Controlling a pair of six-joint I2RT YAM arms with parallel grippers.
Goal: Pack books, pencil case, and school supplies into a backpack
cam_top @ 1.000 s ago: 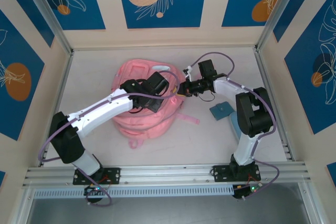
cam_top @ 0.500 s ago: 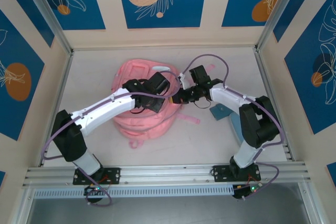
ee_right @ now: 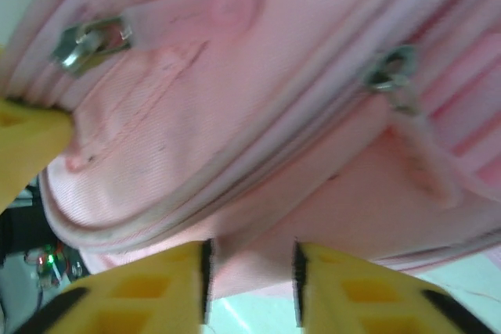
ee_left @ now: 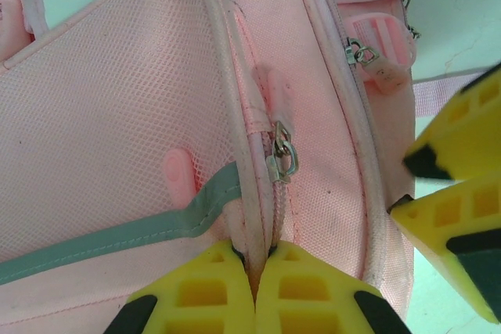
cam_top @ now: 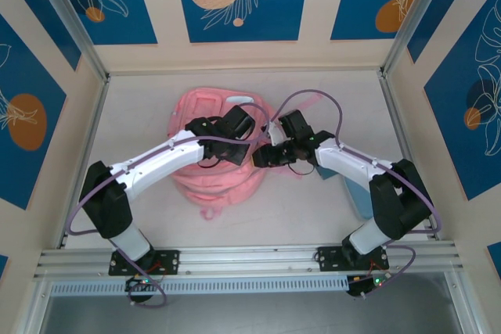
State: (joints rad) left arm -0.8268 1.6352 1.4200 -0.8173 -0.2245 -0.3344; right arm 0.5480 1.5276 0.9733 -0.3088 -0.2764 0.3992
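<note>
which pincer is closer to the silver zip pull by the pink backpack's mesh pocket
Left. The left pincer pinches the pink fabric backpack just below that silver zip pull; the right pincer stands open, farther off.

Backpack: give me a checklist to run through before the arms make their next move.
1. Left gripper clamped on the backpack seam: ok.
2. Right gripper open: ok, jaws apart at the backpack's edge.
3. Zip pull free to grab: ok, just beyond the left gripper.
4. Backpack open for packing: not ok, the zips seen look closed.
5. Pencil case near at hand: ok, on the table beside the right arm.
</note>
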